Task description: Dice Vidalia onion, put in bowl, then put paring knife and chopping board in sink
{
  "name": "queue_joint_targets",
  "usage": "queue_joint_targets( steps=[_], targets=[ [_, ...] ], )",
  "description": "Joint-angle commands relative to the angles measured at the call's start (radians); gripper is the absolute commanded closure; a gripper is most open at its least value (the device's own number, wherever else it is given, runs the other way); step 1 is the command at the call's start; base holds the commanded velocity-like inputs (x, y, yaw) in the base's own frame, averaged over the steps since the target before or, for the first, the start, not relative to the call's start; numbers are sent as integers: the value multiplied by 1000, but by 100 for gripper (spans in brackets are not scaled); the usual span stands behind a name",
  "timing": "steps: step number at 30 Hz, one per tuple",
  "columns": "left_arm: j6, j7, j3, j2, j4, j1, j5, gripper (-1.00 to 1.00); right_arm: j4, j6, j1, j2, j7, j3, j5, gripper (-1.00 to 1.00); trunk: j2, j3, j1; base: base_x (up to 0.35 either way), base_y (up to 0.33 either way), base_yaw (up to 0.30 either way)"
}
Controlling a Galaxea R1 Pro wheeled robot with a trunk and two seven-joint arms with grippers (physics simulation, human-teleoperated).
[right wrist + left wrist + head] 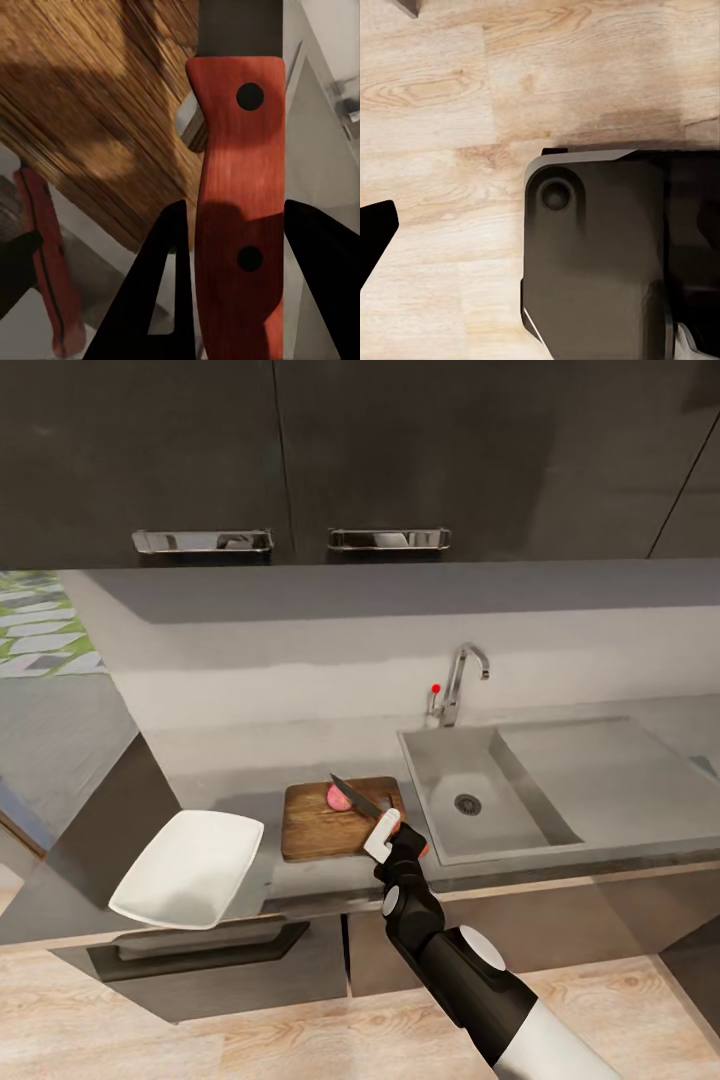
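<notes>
The right hand point(385, 838) is closed on the paring knife point(357, 800), at the front right corner of the chopping board point(343, 819). In the right wrist view its two dark fingers point(169, 292) press on both sides of the red handle point(240, 210), which has two dark rivets. The narrow dark blade goes from the hand up over the board, and its tip is at the Vidalia onion point(339, 796), a small pinkish piece that lies on the back half of the board.

The board lies on the bench point(230, 780), near the front edge, just beside the sink point(520, 785) on its left side. The basin with the round drain is next to the board, and the flat drainboard wing is further to the right. The chrome tap point(462, 680) with the red knob stands at the back edge.

The white bowl point(188, 868) is at the left of the board, at the front edge of the bench.

In the left wrist view I see the pale wood floor point(450, 112) and a dark part of the robot point(600, 255); whether the left hand is open or closed I cannot tell.
</notes>
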Motion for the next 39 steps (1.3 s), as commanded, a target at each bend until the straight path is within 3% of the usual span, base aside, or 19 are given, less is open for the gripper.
queue_joint_targets(
  steps=[1, 16, 39],
  targets=[
    [-4, 7, -6, 2, -2, -1, 11, -100, 0, 6, -1, 0, -5, 3, -1, 100, -2, -2, 1, 24, 0, 0],
    [-4, 7, -6, 2, 0, 0, 11, -100, 0, 7, -1, -1, -4, 3, -2, 100, -2, -3, 1, 55, 0, 0],
    [-4, 7, -6, 2, 0, 0, 11, -100, 1, 7, -1, 1, -3, 3, -3, 100, -2, -26, 1, -19, 4, 0]
  ],
)
